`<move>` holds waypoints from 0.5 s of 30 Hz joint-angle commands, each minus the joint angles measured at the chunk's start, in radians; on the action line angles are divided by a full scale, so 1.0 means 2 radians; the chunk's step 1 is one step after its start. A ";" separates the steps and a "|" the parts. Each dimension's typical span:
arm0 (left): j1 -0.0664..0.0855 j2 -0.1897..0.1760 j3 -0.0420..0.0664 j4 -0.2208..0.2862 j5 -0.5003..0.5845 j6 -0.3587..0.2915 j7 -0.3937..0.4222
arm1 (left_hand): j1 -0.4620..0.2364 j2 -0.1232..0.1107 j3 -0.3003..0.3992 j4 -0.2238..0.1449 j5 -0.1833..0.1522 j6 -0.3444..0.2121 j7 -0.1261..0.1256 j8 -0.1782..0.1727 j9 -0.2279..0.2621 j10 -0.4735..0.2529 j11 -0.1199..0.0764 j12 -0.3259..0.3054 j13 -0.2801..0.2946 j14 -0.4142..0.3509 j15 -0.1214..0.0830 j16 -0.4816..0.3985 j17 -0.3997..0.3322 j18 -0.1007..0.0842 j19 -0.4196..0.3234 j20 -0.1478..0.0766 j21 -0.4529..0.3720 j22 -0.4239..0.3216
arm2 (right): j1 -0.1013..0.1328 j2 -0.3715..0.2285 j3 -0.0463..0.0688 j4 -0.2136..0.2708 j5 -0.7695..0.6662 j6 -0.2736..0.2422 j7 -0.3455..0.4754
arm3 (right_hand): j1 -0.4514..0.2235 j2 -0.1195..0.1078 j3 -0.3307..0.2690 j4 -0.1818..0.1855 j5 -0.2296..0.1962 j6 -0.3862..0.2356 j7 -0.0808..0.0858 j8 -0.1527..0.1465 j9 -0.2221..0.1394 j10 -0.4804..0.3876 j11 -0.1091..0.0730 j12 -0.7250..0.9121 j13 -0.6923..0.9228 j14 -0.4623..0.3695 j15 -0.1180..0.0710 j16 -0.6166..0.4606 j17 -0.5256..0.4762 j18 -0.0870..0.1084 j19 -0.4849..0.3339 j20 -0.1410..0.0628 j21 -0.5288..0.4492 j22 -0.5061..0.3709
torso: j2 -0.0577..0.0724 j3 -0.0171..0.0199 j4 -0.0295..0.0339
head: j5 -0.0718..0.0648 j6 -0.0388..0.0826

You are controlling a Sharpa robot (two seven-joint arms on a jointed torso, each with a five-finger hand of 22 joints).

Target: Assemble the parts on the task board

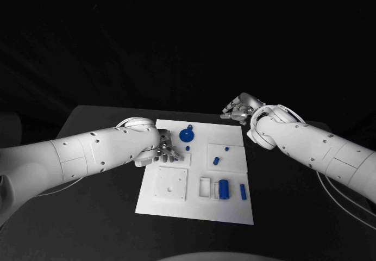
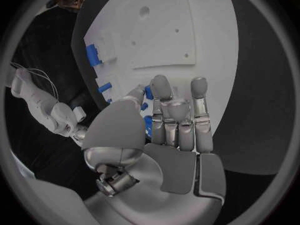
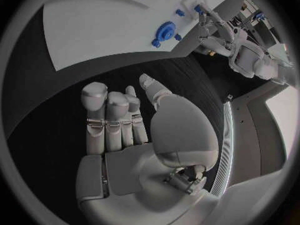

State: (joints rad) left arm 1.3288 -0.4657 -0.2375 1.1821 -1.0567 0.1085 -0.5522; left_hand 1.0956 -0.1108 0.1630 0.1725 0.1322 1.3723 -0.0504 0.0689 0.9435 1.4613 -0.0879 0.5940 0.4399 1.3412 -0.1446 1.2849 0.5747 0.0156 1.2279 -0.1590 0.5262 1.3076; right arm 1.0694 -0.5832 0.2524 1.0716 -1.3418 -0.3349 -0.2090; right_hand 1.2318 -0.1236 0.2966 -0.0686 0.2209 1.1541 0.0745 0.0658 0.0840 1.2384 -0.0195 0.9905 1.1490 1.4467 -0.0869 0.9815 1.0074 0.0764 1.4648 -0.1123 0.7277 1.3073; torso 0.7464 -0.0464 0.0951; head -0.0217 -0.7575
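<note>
The left robot hand (image 1: pixel 162 151) hides part of the task board (image 1: pixel 176 206).

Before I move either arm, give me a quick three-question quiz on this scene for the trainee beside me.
1. True or false: the right hand is over the task board.
2. Which hand is over the board? A) left hand B) right hand C) neither
3. Fill in: the blue gear-like part lies toward the board's ____ end, seen from the robot.

Key:
1. False; it is over the black table, past the board's far right corner.
2. A; it is over the board's left side, fingers extended, and a small blue part is seen between its thumb and fingertips.
3. Far.
</note>
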 commanded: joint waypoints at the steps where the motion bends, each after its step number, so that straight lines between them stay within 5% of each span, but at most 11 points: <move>1: -0.001 -0.003 0.000 0.005 -0.005 0.000 0.004 | -0.019 -0.036 -0.002 0.037 -0.042 0.006 0.000 0.000 0.000 0.027 0.000 -0.001 0.000 -0.002 0.000 -0.003 0.000 -0.008 0.002 -0.001 -0.002 0.010 | -0.001 -0.001 0.000 0.001 -0.004 0.000 0.003 | -0.003 0.001 -0.003 0.001 0.003 -0.001 0.000 -0.001 -0.001 -0.002 0.000 -0.003 -0.001 0.000 0.001 -0.002 -0.001 0.000 0.028 0.003 -0.002 0.041 | 0.000 -0.0003 -0.0002 | 0.000 0.001; 2: -0.001 -0.004 0.000 0.006 -0.005 -0.001 0.004 | -0.021 -0.039 -0.014 0.048 -0.041 0.005 0.001 -0.001 0.000 0.027 0.000 -0.001 -0.001 -0.002 -0.001 -0.003 0.000 -0.008 0.002 -0.002 -0.001 0.010 | -0.001 -0.001 0.000 0.002 -0.004 0.000 0.003 | -0.003 0.001 -0.003 0.001 0.003 -0.001 0.000 -0.001 -0.001 -0.002 0.000 -0.003 -0.001 0.000 0.001 -0.002 -0.001 0.000 0.028 0.003 -0.002 0.041 | 0.000 -0.0004 -0.0001 | 0.000 0.001; 3: -0.001 -0.005 0.000 0.007 -0.004 -0.001 0.004 | -0.013 -0.028 -0.057 0.056 -0.042 0.004 0.001 -0.001 0.000 0.027 0.000 -0.001 -0.002 -0.002 -0.001 -0.003 0.000 -0.008 0.002 -0.002 -0.001 0.010 | -0.001 -0.001 0.000 0.002 -0.004 0.000 0.003 | -0.003 0.001 -0.003 0.001 0.003 -0.001 0.000 -0.001 -0.001 -0.002 0.000 -0.003 -0.001 0.000 0.001 -0.002 -0.001 0.000 0.028 0.003 -0.002 0.041 | 0.000 -0.0005 -0.0002 | 0.000 0.001; 10: -0.001 -0.012 0.006 0.017 -0.001 -0.004 0.005 | -0.027 -0.039 -0.080 0.061 -0.041 0.004 0.001 -0.001 -0.001 0.027 0.000 0.000 -0.004 -0.001 -0.001 -0.003 0.002 -0.008 0.002 -0.002 -0.001 0.010 | -0.002 -0.002 0.000 0.002 -0.004 -0.001 0.003 | -0.003 0.000 -0.004 0.001 0.003 -0.002 0.000 -0.001 -0.001 -0.002 0.000 -0.003 -0.001 0.000 0.001 -0.002 -0.001 0.000 0.028 0.003 -0.002 0.041 | 0.000 -0.0002 0.0005 | 0.000 0.002; 15: -0.001 -0.015 0.016 0.021 0.000 -0.005 0.005 | -0.027 -0.032 -0.117 0.061 -0.041 0.003 0.001 -0.001 -0.002 0.027 0.000 0.001 -0.006 -0.001 -0.001 -0.003 0.003 -0.008 0.003 -0.002 0.000 0.010 | -0.003 -0.002 0.000 0.002 -0.004 -0.001 0.003 | -0.004 0.000 -0.004 0.002 0.004 -0.003 0.000 -0.001 -0.001 -0.002 0.000 -0.003 -0.001 0.000 0.001 -0.002 -0.001 0.000 0.028 0.003 -0.002 0.041 | 0.000 -0.0002 0.0005 | 0.001 0.004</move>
State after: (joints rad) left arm 1.3273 -0.4952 -0.2071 1.2195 -1.0592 0.1054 -0.5523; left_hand 1.0420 -0.1814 -0.0674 0.2937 0.0529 1.3779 -0.0473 0.0689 0.9401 1.4613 -0.0878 0.5940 0.4295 1.3413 -0.1445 1.2849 0.5796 0.0155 1.2278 -0.1590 0.5262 1.3075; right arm 1.0640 -0.5872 0.2525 1.0732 -1.3419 -0.3365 -0.2088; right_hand 1.2319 -0.1236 0.2927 -0.0647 0.2247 1.1541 0.0745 0.0658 0.0832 1.2384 -0.0195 0.9900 1.1481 1.4467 -0.0868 0.9815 1.0074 0.0764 1.4648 -0.1122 0.7277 1.3073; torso 0.7461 -0.0468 0.0958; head -0.0201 -0.7511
